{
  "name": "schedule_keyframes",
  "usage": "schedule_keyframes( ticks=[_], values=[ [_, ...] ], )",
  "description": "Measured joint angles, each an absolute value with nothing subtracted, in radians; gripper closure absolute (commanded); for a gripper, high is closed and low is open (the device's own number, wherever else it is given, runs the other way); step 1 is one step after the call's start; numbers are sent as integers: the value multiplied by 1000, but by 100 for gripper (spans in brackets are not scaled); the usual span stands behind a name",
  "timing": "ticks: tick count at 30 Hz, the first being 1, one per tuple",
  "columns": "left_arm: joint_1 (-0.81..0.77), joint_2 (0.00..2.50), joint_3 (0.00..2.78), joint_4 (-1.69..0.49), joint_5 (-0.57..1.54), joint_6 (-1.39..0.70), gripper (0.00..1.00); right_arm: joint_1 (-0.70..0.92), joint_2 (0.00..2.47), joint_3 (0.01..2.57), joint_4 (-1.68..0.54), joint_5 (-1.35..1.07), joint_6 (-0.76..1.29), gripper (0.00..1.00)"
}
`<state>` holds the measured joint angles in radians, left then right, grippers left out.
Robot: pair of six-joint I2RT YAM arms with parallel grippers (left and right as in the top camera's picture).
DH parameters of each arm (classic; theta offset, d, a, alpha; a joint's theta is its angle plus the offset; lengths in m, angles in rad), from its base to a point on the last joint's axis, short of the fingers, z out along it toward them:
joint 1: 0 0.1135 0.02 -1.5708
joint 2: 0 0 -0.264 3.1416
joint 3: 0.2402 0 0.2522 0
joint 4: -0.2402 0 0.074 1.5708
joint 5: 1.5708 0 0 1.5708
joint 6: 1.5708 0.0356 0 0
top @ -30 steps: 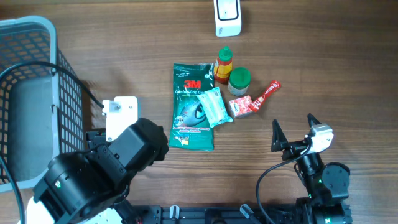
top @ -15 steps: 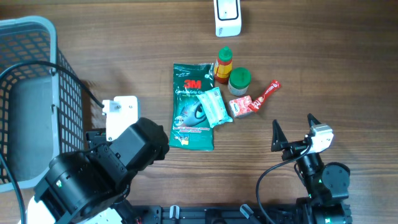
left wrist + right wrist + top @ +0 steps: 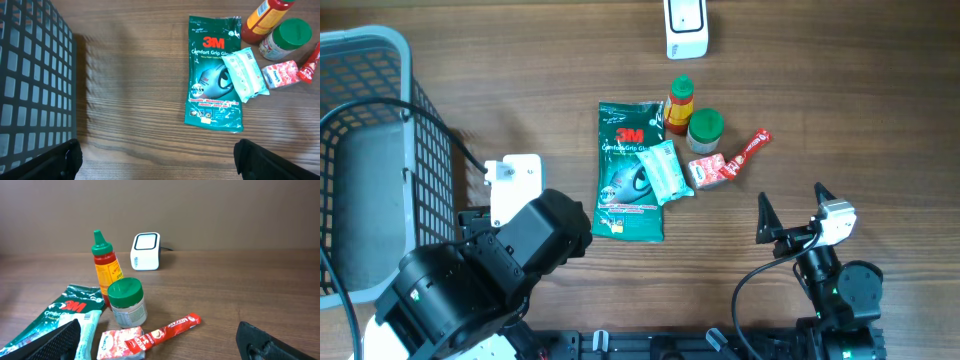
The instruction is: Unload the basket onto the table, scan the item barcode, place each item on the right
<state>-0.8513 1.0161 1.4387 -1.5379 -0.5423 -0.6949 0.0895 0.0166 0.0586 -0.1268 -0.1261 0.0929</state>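
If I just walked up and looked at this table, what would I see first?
Probably the bright green 3M packet lying flat in the middle of the table, with a small pale packet on top of it. Next to it stand a red sauce bottle and a green-lidded jar. A big grey basket fills the left side, and a white scanner sits at the far edge.
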Motion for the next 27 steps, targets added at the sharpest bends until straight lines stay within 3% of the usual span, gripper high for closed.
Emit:
schedule_keyframes(
  ticks=[14, 18, 23, 27],
  values=[
    [-851, 1016, 1439, -1538, -542, -695, 0, 89, 17, 59, -127, -134, 142, 0],
    [-851, 1016, 1439, -1538, -542, -695, 0, 89, 17, 59, -126, -162, 355, 0],
    [-851, 1016, 1439, -1538, -542, -695, 0, 89, 17, 59, -126, -187, 854, 0],
    [-851, 1016, 1439, -1538, -542, -695, 0, 89, 17, 59, -126, -202, 1054, 1]
  ],
)
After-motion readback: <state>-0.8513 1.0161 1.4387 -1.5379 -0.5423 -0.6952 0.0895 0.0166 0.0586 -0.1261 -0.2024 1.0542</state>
